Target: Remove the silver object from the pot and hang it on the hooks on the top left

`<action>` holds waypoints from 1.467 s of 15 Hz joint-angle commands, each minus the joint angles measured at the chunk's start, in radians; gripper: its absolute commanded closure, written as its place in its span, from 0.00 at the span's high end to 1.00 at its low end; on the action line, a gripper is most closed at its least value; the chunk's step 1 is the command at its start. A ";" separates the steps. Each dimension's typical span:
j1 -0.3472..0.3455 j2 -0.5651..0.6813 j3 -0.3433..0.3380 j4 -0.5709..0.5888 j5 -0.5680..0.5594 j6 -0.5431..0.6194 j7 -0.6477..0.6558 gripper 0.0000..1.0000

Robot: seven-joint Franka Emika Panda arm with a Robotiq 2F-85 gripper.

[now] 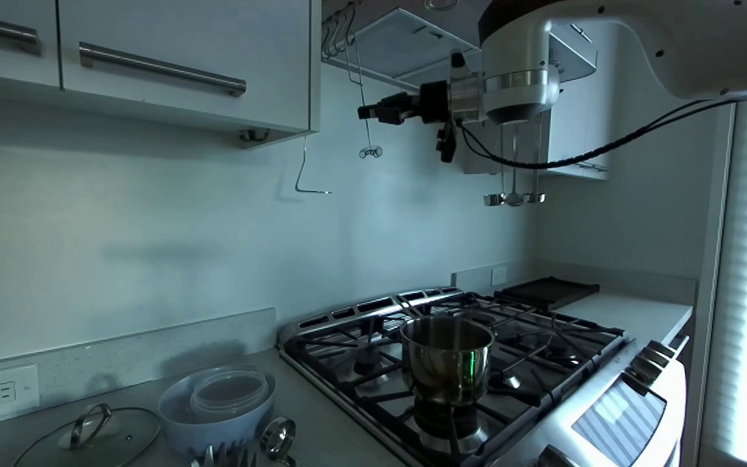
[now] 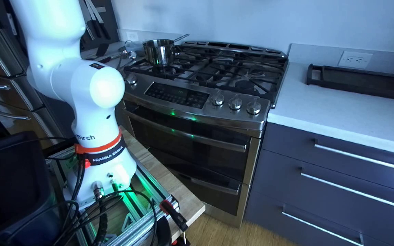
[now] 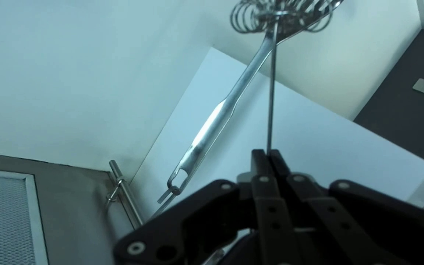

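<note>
Black claw (image 3: 269,156) pinches a smooth, thin-shafted silver whisk (image 3: 272,84) (its head coiled wire).

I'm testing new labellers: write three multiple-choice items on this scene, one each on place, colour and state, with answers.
1. Where does the saucepan stand? A) Sink B) Gas stovetop C) Floor
2. What colour is the handled tray? A) Black B) Yellow C) Red
3. How is the gripper? A) Wide open B) Shut on nothing C) Shut on the coil whisk

1B: both exterior views show it there. 2A: an exterior view shows it black. 3C: in the wrist view, the whisk's handle runs between closed jaws.
</note>
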 commanded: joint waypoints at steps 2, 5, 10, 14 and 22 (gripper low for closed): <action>0.005 0.011 0.007 0.002 0.012 0.013 -0.019 0.01; 0.006 0.013 0.010 -0.001 0.008 0.017 -0.016 0.01; 0.006 0.010 0.012 -0.015 0.013 0.028 -0.014 0.01; 0.005 0.010 0.013 -0.022 0.013 0.034 -0.011 0.01; 0.003 -0.002 0.010 -0.043 -0.002 0.034 0.010 0.58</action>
